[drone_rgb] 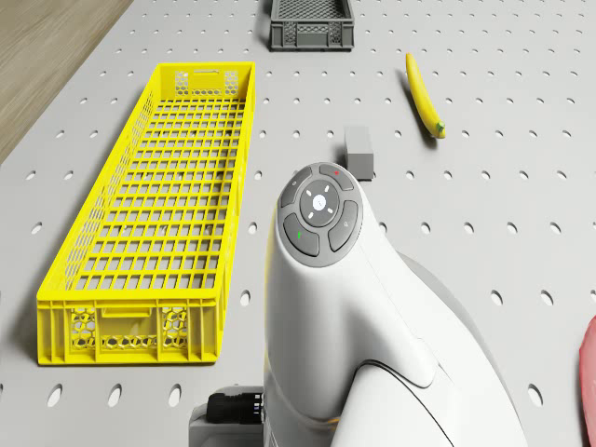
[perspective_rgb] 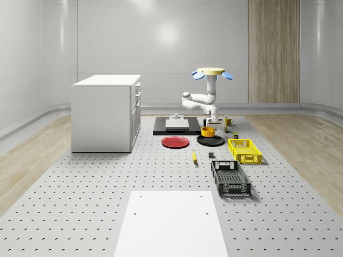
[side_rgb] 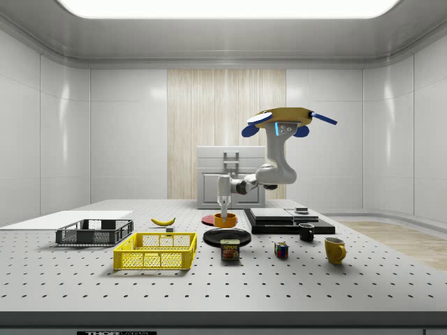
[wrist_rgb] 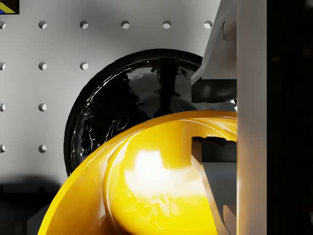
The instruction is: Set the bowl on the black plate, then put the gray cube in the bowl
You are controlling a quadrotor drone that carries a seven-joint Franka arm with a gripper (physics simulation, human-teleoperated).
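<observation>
Above the perforated table, right of centre in the whole-scene view, the drone hovers over the cluster of dishes, its white arm bent down toward the table. At the left of that view stands a white cabinet; a white panel lies at bottom centre. Moving right, a red plate sits just beside the black plate, and the gripper holds the orange-yellow bowl by its rim, just above the black plate's far edge. A banana and the small gray cube lie nearer the camera, well apart from the bowl. Farther right are a black crate and a yellow crate.

Seen from the side, the black crate is at left, the yellow crate beside it, the bowl hangs under the gripper over the black plate, with a can in front of the plate, and a coloured puzzle cube, a black mug and a yellow mug to the right.

From the wrist, one finger sits inside the bowl, the other outside its wall, pinching the rim above the black plate.

From the drone, the gray cube lies between the yellow crate and the banana.
</observation>
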